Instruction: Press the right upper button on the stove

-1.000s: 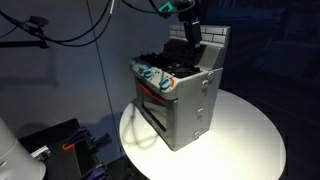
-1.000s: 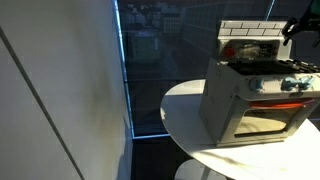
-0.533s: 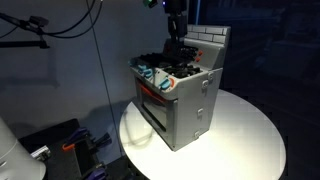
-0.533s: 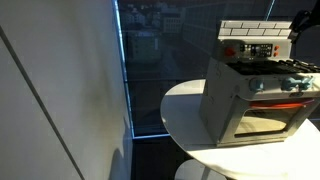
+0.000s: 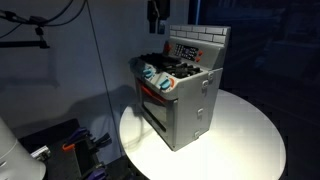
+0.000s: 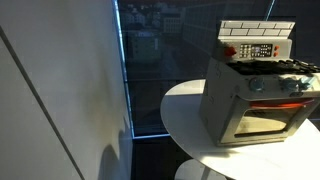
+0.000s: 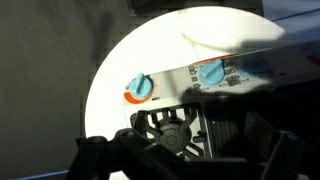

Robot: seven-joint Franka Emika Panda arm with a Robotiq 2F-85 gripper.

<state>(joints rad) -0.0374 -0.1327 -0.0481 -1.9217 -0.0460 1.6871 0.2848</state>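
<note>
The toy stove [image 5: 185,95] sits on the round white tabletop [image 5: 250,135], toward one edge, with its dark control panel [image 5: 185,50] standing upright at the back under the white brick wall [image 6: 257,30]. The end effector [image 5: 155,20] hangs high above and off to the side of the stove, touching nothing. From here I can't tell whether its fingers are apart or together, because it is only a dark shape against a dark room. My worry is aim. The buttons on that panel look small and crowded, so a slightly off approach could land on a neighbouring button or on the panel's frame. The stove also looks light, so a firm push into the upright panel might slide it back across the tabletop or rock it instead of pressing anything. Coming in from that side, the arm could also clip the burners or the edge of the brick wall. Individual buttons do resolve in the second exterior view, so I can pick out the right upper one there. One exterior view doesn't show the end effector at all. The wrist view shows only the blue knobs [image 7: 140,87], a black burner [image 7: 175,135] and blurred dark shapes along the bottom, not the panel.
</note>
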